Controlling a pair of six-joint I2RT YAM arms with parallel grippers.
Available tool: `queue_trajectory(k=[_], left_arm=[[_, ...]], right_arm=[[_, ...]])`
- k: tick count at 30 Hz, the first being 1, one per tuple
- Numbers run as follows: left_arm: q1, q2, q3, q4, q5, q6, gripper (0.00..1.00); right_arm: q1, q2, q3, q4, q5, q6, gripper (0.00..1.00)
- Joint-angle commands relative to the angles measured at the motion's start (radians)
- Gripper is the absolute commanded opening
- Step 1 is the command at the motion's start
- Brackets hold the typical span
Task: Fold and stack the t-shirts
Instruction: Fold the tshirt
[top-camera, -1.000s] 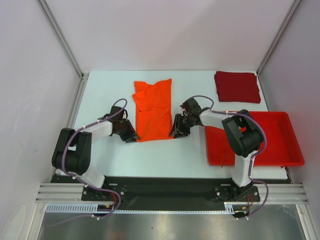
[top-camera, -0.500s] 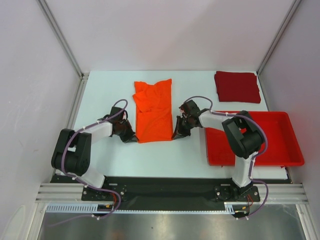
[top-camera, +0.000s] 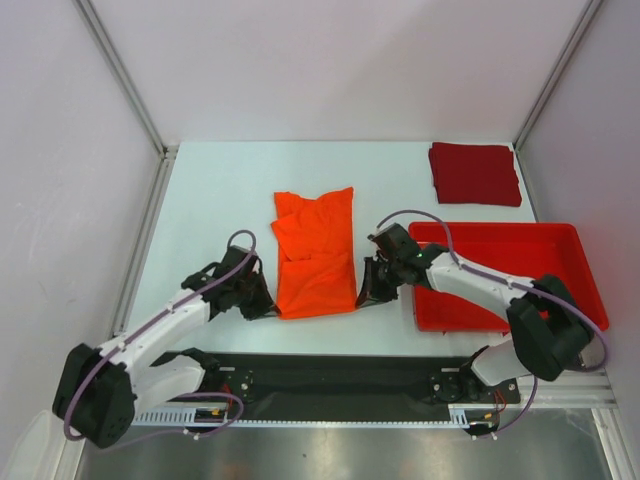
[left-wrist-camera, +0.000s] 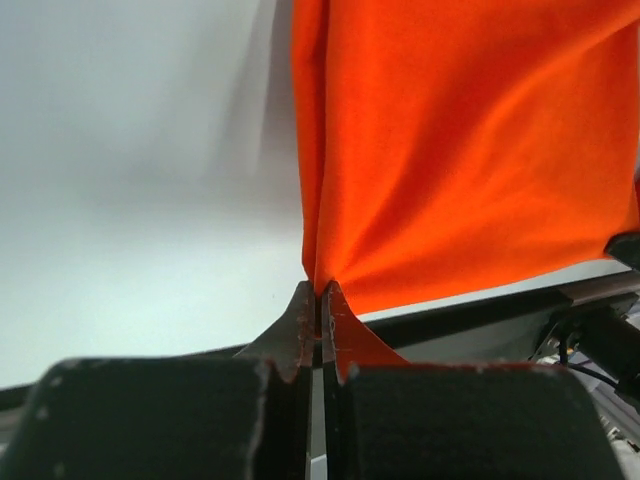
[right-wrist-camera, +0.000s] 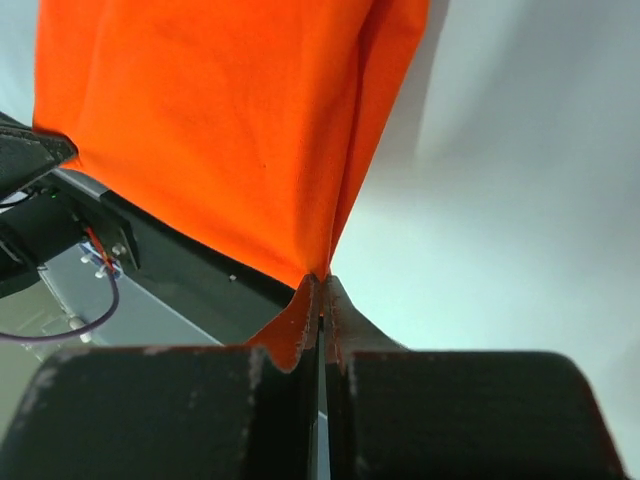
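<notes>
As both arms draw back toward their bases, we watch the orange t-shirt (top-camera: 315, 255) come sliding with them. A second ago its near hem sat mid-table; now it lies close to the near edge of the table (top-camera: 220, 200). The far end has left the back of the table too.

The left gripper (top-camera: 268, 305) is clenched on the near left corner, and the right gripper (top-camera: 367, 297) is clenched on the near right corner. Both wrist views confirm it: fingers pressed together with orange cloth pinched at the tips, the fabric fanning away in taut creases. The hem looks lifted off the surface (we can see the dark base rail under it from both wrists).

We read this as a drag to straighten the shirt and pull it into reach before the next fold. The upper half is rumpled, so the fold isn't tidy yet.

Over at the far right corner, the dark red t-shirt (top-camera: 475, 173) sits as a folded square, just where it was. It is well apart from the orange one, beyond the red tray (top-camera: 510, 265). So one shirt is folded, this one is in hand, and stacking is still to come.
</notes>
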Motion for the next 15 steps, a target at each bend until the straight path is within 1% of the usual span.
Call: queue_trajectory(k=[1,4,5,6,7,9,10,13,14,15], left_arm=[[-0.027,-0.09,0.054,-0.149,-0.131,-0.051,0.0],[-0.021,-0.064,0.176,-0.19,-0.219,0.008,0.0],[-0.019,-0.012,0.248,-0.201,-0.23,0.027,0.0],[-0.009,0.017,0.284,-0.209,-0.242,0.044,0.0],[-0.001,0.052,0.316,-0.212,-0.24,0.071,0.0],[0.028,0.147,0.408,-0.206,-0.233,0.098,0.0],[0.036,0.177,0.44,-0.2,-0.237,0.122,0.0],[0.079,0.29,0.558,-0.175,-0.213,0.174,0.0],[0.099,0.368,0.625,-0.175,-0.207,0.187,0.0],[0.105,0.4,0.659,-0.177,-0.202,0.2,0.0]], right_arm=[[0.011,-0.103,0.047,-0.121,0.057,0.029,0.0],[0.001,-0.114,0.123,-0.171,0.078,0.013,0.0],[-0.005,-0.107,0.149,-0.181,0.081,-0.006,0.0],[-0.013,-0.095,0.177,-0.191,0.081,-0.016,0.0],[-0.021,-0.064,0.232,-0.21,0.084,-0.028,0.0],[-0.053,-0.024,0.287,-0.227,0.095,-0.066,0.0],[-0.067,0.022,0.348,-0.233,0.091,-0.077,0.0],[-0.116,0.105,0.438,-0.234,0.078,-0.126,0.0],[-0.134,0.166,0.506,-0.241,0.065,-0.155,0.0],[-0.14,0.203,0.54,-0.245,0.062,-0.155,0.0]])
